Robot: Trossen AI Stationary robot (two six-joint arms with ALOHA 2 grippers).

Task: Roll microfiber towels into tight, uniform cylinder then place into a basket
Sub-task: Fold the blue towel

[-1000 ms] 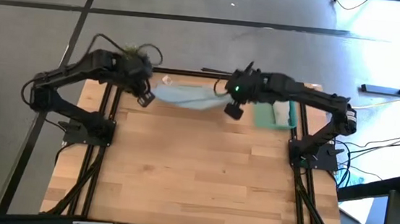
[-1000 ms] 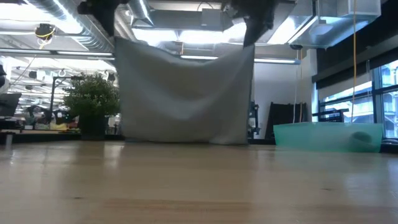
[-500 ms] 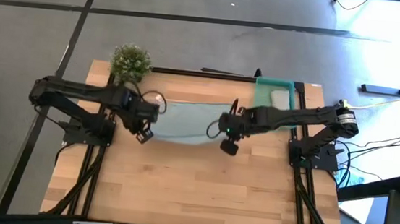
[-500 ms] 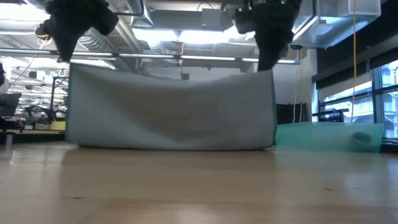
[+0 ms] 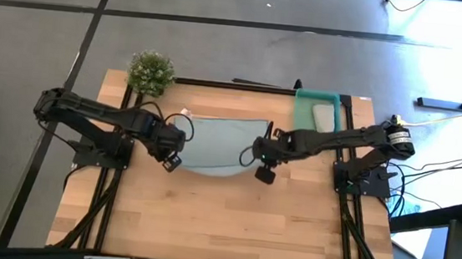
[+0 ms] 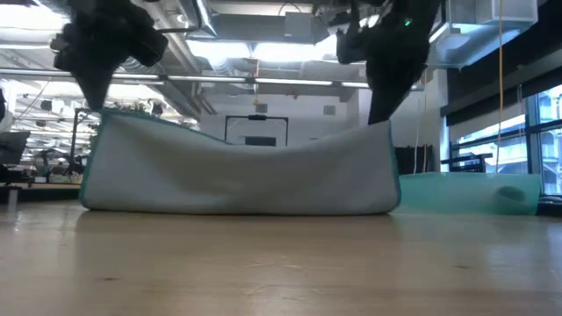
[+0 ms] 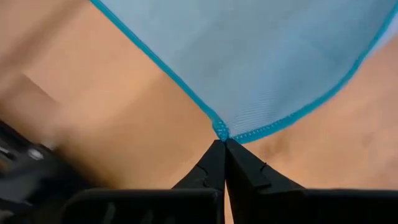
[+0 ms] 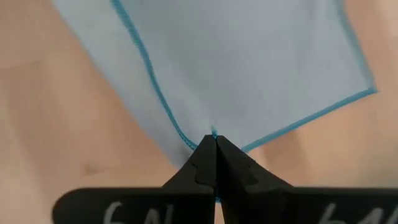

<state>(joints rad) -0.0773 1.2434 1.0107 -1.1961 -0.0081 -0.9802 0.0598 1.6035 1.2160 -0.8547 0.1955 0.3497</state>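
Now the table (image 5: 223, 221) carries the scene's biggest change: the blue towel (image 5: 215, 143), which a second ago hung high between the two arms near the far edge, has come forward and down, and its lower edge rests on the wood in the low view while its top edge sags in a shallow curve between the two held corners. Half a second ago that top edge was straighter and higher, so the cloth is being lowered, judging by the slack. Both arms have swung toward the middle of the table over the last second, uncovering the small plant (image 5: 151, 70) at the far left corner and the basket (image 5: 305, 98) at the far right corner, where the grey-beige towel (image 5: 324, 115) lies inside. The left gripper (image 5: 170, 159) has its fingers pressed together on one corner of the blue towel, and the right gripper (image 5: 262, 172) pinches the opposite corner the same way; both wrist views show the stitched teal hem meeting the closed fingertips. Spreading looks nearly done; rolling has not begun.
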